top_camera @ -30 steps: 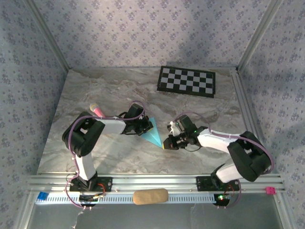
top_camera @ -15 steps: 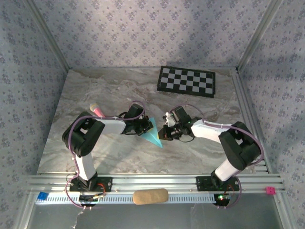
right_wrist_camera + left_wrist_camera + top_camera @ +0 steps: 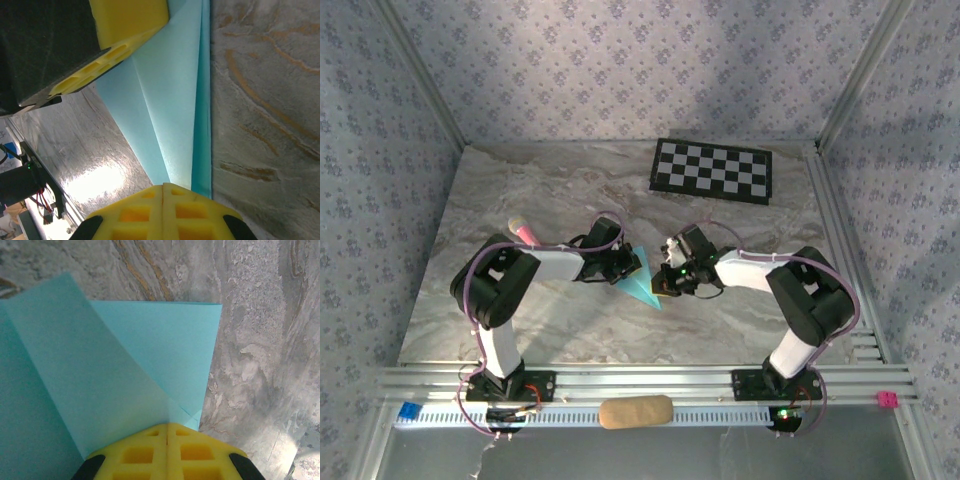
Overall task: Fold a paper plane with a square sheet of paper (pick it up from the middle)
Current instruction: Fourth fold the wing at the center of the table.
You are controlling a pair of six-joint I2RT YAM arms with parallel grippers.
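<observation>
Thin light-blue folded paper (image 3: 642, 284) looks light and floppy, best pinched along its stiffer crease. The left gripper (image 3: 167, 440) and right gripper (image 3: 162, 199) both have jaws together.

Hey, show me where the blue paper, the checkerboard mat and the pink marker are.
blue paper (image 3: 642, 288): top view, middle of the folded triangle.
checkerboard mat (image 3: 712, 170): top view, its centre squares.
pink marker (image 3: 524, 233): top view, its pink barrel.

My right claw (image 3: 163, 192) is at bottom centre, its two yellow pads pressed together over the narrow end of the light blue paper (image 3: 167, 100). The paper is folded in overlapping layers and widens towards the top edge. My left claw (image 3: 127, 22), yellow and black, overlaps it at upper left. The marbled desk (image 3: 265, 110) lies beneath.
</observation>
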